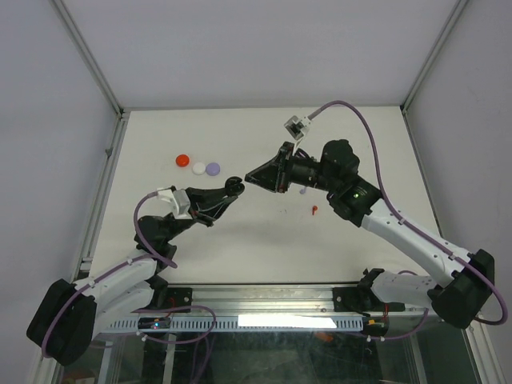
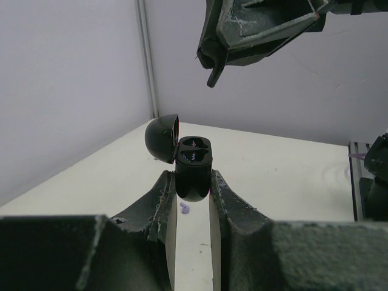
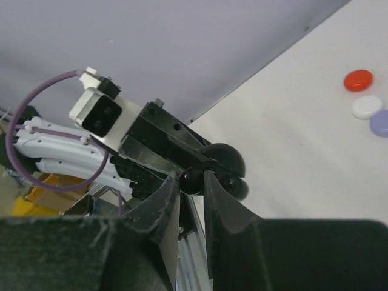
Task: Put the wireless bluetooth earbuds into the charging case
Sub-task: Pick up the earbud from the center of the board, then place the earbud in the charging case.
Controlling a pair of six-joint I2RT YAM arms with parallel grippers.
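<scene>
My left gripper is shut on the black charging case, held upright above the table with its lid swung open to the left. Just up and right of it, my right gripper is shut on a small black earbud whose stem sticks out below the tips. From the right wrist, that earbud sits between the fingertips, with the case right behind. A lavender earbud lies on the table under the right gripper. A red earbud lies under the right arm.
Three round discs lie at the back left: red, white and lavender. The lavender earbud lies near the right wrist. Grey walls close the table on three sides, with a metal rail along the near edge.
</scene>
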